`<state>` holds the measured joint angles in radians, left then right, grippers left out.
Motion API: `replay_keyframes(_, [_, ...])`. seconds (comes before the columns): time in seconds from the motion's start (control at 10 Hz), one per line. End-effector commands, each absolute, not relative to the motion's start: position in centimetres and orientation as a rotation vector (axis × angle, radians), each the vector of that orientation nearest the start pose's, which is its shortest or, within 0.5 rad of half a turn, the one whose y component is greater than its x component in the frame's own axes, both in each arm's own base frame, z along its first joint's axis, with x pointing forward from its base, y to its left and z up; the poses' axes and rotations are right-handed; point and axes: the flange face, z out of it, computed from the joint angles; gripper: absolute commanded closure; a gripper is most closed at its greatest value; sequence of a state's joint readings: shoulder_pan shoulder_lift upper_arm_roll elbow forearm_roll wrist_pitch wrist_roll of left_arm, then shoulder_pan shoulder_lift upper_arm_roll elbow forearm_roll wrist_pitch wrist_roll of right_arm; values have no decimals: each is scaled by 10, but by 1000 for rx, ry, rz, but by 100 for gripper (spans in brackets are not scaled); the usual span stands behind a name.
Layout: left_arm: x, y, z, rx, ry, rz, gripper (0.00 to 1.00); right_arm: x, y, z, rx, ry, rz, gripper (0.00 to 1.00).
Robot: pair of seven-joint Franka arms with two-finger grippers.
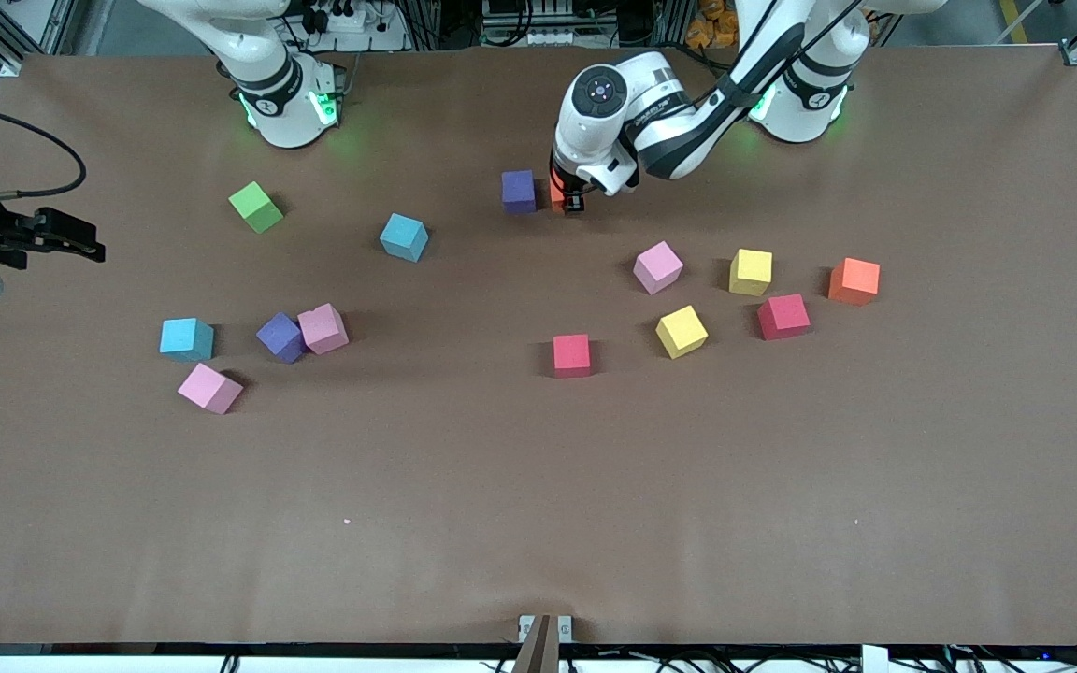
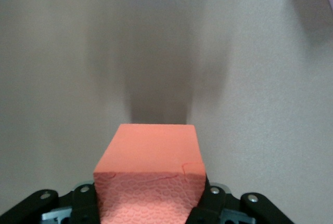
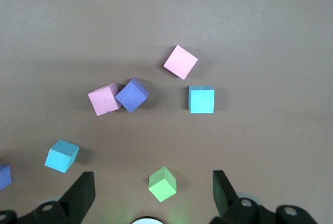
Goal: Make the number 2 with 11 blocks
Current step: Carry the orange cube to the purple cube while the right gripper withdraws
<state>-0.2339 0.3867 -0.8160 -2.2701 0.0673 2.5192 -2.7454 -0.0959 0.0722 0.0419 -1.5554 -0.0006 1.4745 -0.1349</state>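
1. Left gripper is low above the table, toward the robots' bases. A small orange foam cube sits right in its grasp, held above the brown table.
2. Just beside that cube, toward the right arm's end, is a purple foam cube.
3. Nearer the front camera the other blocks are scattered and no digit is formed. Toward the left arm's end lie a pink cube, two yellow cubes, two red cubes and a second orange cube.
4. Toward the right arm's end are two light blue cubes, a second purple cube touching a pink one, another pink cube and a lime-green cube.
5. Right gripper waits up in the air at its end of the table, fingers spread wide and holding nothing.
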Motion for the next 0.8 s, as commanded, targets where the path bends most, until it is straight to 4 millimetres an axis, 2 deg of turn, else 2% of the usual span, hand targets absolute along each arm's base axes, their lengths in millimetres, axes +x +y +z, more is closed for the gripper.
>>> replay_keyframes(0.0, [247, -467, 239, 2014, 2501, -301, 37, 568, -37, 586, -3102, -132, 230, 0])
replay_keyframes(0.3, [233, -476, 230, 2039, 2434, -256, 37, 569, -37, 585, -3100, -131, 230, 0])
replay_keyframes(0.5, [225, -483, 230, 2042, 2399, -288, 37, 570, -37, 590, -3097, -139, 214, 0])
replay_keyframes(0.7, [219, -487, 219, 2080, 2367, -309, 37, 570, -34, 590, -3098, -136, 212, 0])
